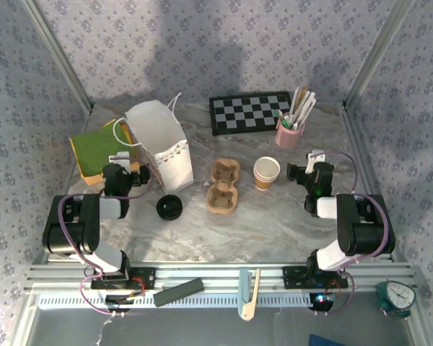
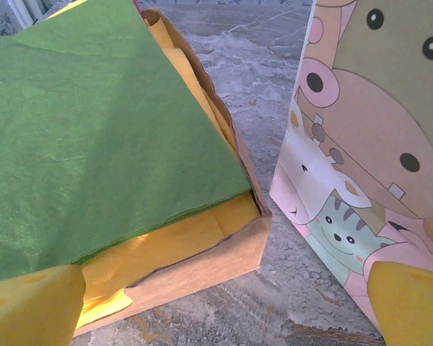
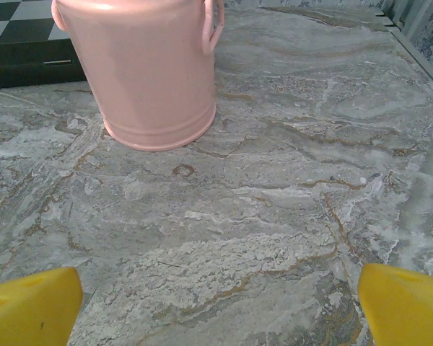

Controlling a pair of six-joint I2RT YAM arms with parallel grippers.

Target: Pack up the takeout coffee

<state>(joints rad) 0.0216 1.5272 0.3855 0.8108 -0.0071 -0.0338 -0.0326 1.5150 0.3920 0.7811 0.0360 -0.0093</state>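
Observation:
The takeout coffee cup (image 1: 266, 173), tan kraft paper with a white rim, stands uncovered mid-table. Its round black lid (image 1: 169, 207) lies flat on the table well to the left of it. A white paper bag (image 1: 159, 144) stands upright at the back left; its cartoon-printed side (image 2: 368, 151) faces my left wrist camera. My left gripper (image 1: 119, 167) is open between the bag and a napkin box, nothing between its yellow fingertips (image 2: 29, 306). My right gripper (image 1: 308, 167) is open to the right of the cup, over bare table, yellow fingertips (image 3: 404, 306) wide apart.
A brown pulp cup tray (image 1: 224, 185) lies between lid and cup. A pink cup (image 3: 148, 68) of wooden stirrers (image 1: 302, 104) stands at the back right beside a checkerboard (image 1: 250, 112). A kraft box of green and yellow napkins (image 2: 101, 130) sits at the far left.

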